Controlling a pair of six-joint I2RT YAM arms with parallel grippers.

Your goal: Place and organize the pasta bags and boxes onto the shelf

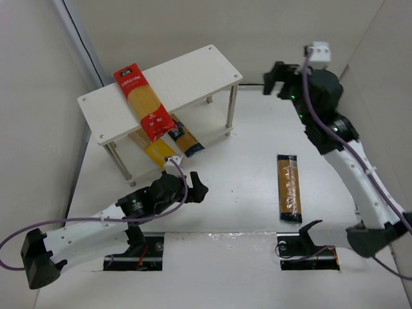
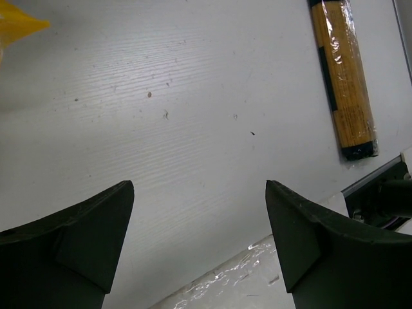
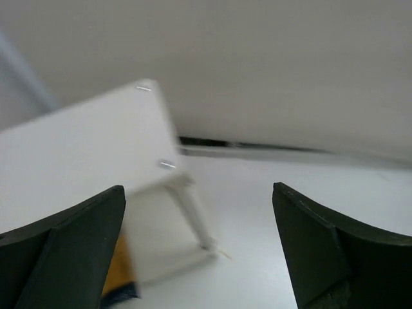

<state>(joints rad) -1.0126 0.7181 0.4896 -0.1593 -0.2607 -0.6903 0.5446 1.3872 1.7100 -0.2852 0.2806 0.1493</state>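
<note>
White tabletop [image 1: 238, 193] is carrying 1 orange-brown pack [image 1: 289, 188], probably light, stiff, slippery, suiting a mid-length grasp; left gripper [image 2: 199, 238] and right gripper [image 3: 199, 244] are gaping wide, empty.

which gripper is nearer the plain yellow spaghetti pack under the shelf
Left. The left gripper sits close in front of the plain yellow spaghetti pack; the right gripper hangs beyond the white shelf's right end.
</note>
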